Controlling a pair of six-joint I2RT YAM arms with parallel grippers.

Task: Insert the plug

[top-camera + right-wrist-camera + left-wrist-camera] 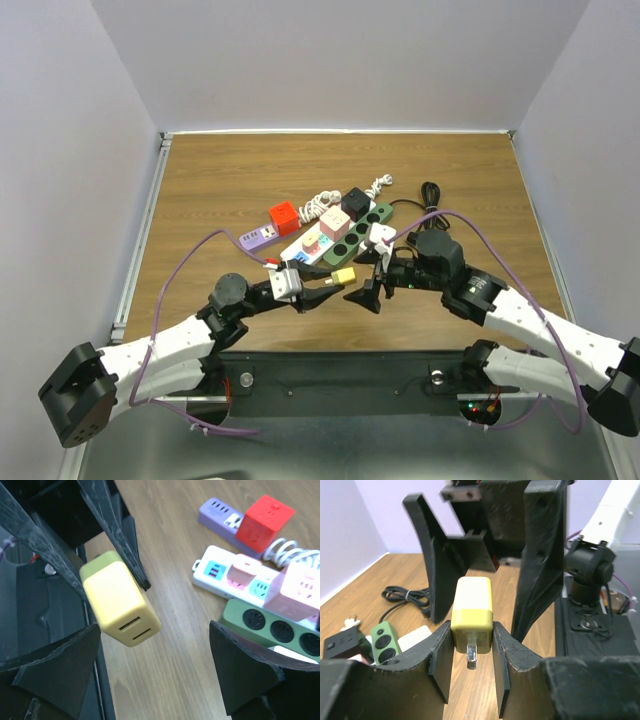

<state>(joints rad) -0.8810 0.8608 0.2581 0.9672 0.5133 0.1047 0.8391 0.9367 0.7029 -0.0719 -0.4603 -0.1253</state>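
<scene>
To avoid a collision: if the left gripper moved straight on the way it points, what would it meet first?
Probably the right gripper, directly ahead: its open fingers flank the yellow charger that the left gripper holds. The gap is unclear.

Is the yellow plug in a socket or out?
Out. The left hand grips the yellow plug in the air, its prong bare, apart from the green power strip.

- The left arm stretches forward and inward, its wrist held low.
- The left gripper is closed on a yellow charger, with both fingers pressed against its sides.
- The right arm angles in from the right to face the left.
- The right gripper has its fingers spread wide, gripping nothing.
</scene>
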